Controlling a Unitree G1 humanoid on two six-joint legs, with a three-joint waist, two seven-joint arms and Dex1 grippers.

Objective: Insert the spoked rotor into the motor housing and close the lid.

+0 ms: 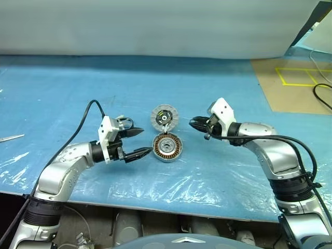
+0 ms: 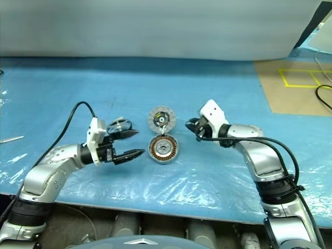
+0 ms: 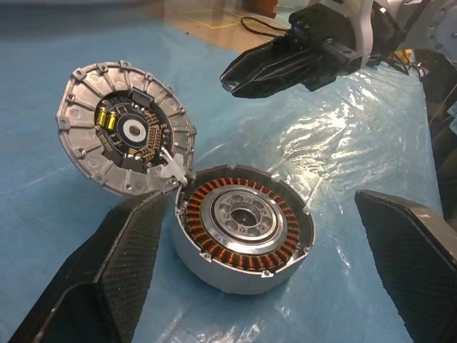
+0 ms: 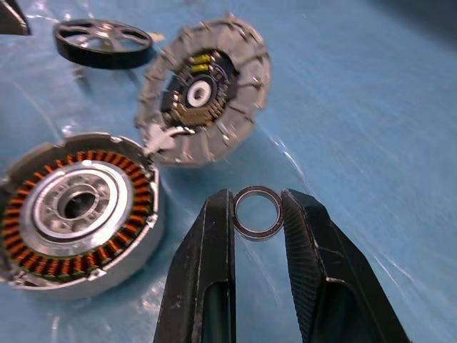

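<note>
My right hand pinches what looks like a thin ring beside the motor housing; left hand wide; spoked rotor beyond the lid; that ring could slip

Blue plastic sheet over table; yellow tape square at 2 o'clock; black cable beside it.

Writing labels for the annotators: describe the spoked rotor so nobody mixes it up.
On the blue table, find the open motor housing at the centre, with its lid propped up behind. The spoked rotor lies flat beside the lid, behind the left hand: a black open wheel, no copper windings, no pale segments.
</note>
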